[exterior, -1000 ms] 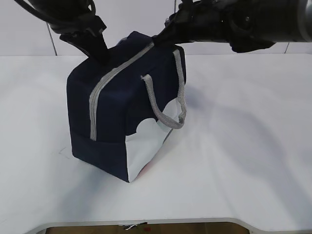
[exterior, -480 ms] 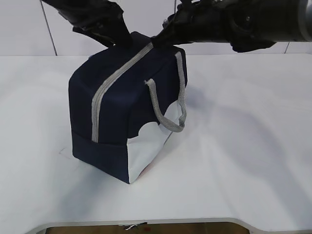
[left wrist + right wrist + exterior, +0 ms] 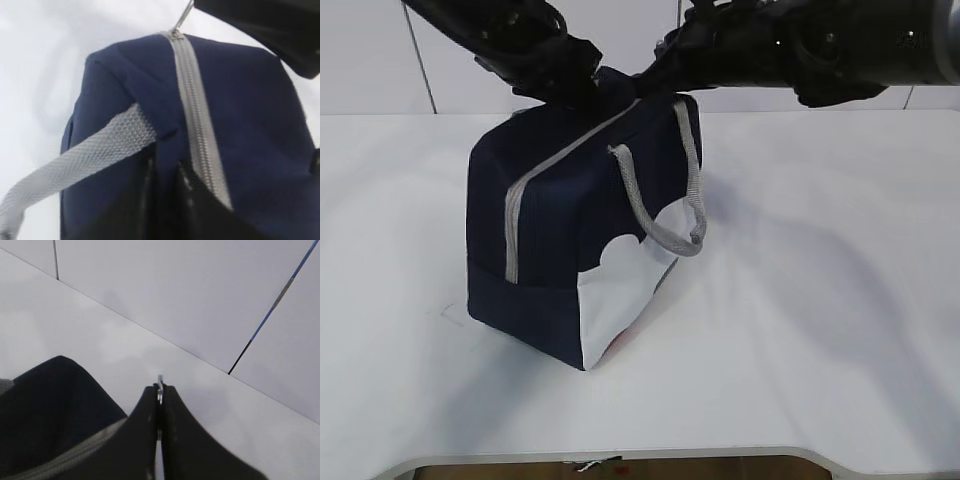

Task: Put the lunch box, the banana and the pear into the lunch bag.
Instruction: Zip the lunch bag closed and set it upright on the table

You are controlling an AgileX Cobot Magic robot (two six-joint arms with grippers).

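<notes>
Exterior view shows the lunch bag (image 3: 575,230) standing upright on the white worktop (image 3: 800,330), left of centre, its navy body zipped along the grey zipper (image 3: 535,185) that runs over the top and down the near left face. One grey webbing handle (image 3: 670,190) loops down the right side over the white lower panel. Both black arms meet at the far top edge of the bag.

Right end effector (image 3: 160,405) reaches in from the right; in the right wrist view its fingers are pressed together on a thin metal piece, the ring pull (image 3: 160,382), whose tip sticks out just above them. In the left wrist view that same pull (image 3: 182,20) rises taut from the far end of the zipper into the dark end effector above.

Left end effector (image 3: 582,88) sits on the bag's top far-left edge. In its wrist view the dark fingers (image 3: 150,200) stand close together with navy fabric beside the zipper pinched between them, near the handle's root.
</notes>
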